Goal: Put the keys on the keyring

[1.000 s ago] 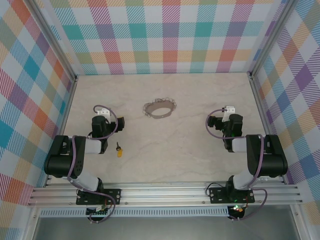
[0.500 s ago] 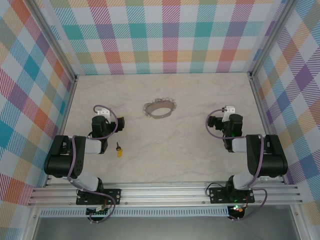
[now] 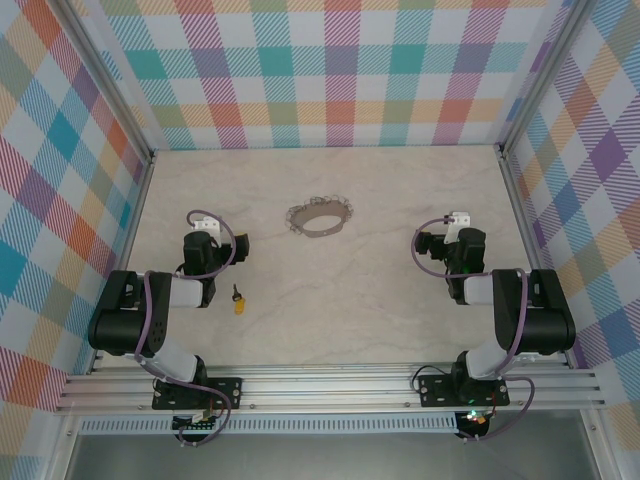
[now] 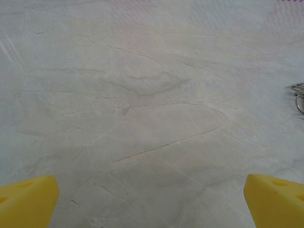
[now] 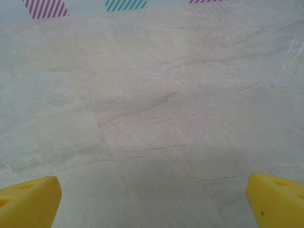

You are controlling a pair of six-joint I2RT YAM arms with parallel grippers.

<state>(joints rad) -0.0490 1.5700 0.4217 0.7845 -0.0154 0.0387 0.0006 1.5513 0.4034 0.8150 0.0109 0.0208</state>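
Observation:
The keyring (image 3: pixel 320 214), a silvery loop with a scalloped edge, lies flat on the marble table toward the back centre; its edge also peeks in at the right border of the left wrist view as keyring (image 4: pixel 299 97). The key (image 3: pixel 238 300), yellow-orange head and short dark blade, lies just right of the folded left arm. My left gripper (image 3: pixel 203 238) rests low at the left, open, its yellow fingertips (image 4: pixel 28 202) far apart over bare table. My right gripper (image 3: pixel 459 232) sits low at the right, open too, with nothing between its fingertips (image 5: pixel 278 202).
Checked cloth walls (image 3: pixel 340 70) on aluminium posts close in the table on three sides. An aluminium rail (image 3: pixel 320 385) with both arm bases runs along the near edge. Bare marble table (image 3: pixel 380 290) stretches between the arms and the ring.

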